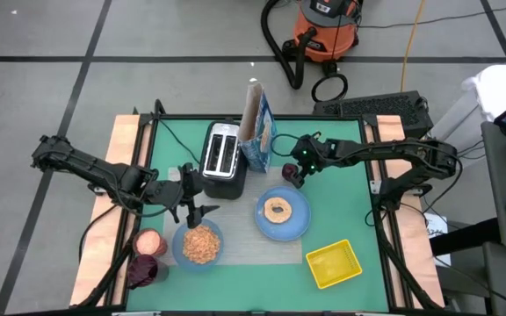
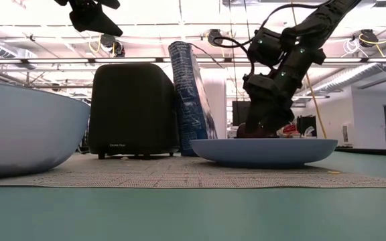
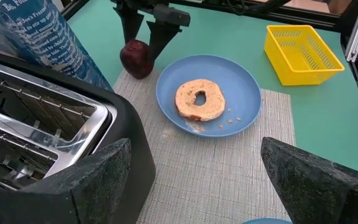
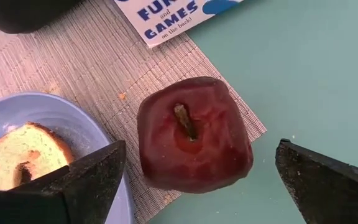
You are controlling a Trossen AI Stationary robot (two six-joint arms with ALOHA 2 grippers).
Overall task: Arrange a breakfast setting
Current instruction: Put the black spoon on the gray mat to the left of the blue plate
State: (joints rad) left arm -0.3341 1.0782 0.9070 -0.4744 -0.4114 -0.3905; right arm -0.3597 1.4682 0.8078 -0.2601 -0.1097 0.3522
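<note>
A dark red fruit [image 4: 194, 134] stands stem up on the far right corner of the grey mat [image 1: 244, 246], beside the blue cereal box [image 1: 257, 127]. My right gripper [image 4: 201, 146] slants down over it, open, one finger on each side with a gap to each. The browned bagel [image 3: 199, 99] lies on the light-blue plate [image 3: 244, 81]. The light-blue bowl [image 1: 200, 243] holds cereal. My left gripper [image 1: 196, 211] hangs open just beyond the bowl, next to the toaster, with nothing between its fingers.
The black-and-silver toaster [image 1: 222, 160] stands at the mat's far left, with the cereal box upright beside it. A yellow tray [image 1: 334, 263] sits at the near right on the green table. A pink cup [image 1: 148, 241] and a dark red one [image 1: 143, 270] stand left of the bowl.
</note>
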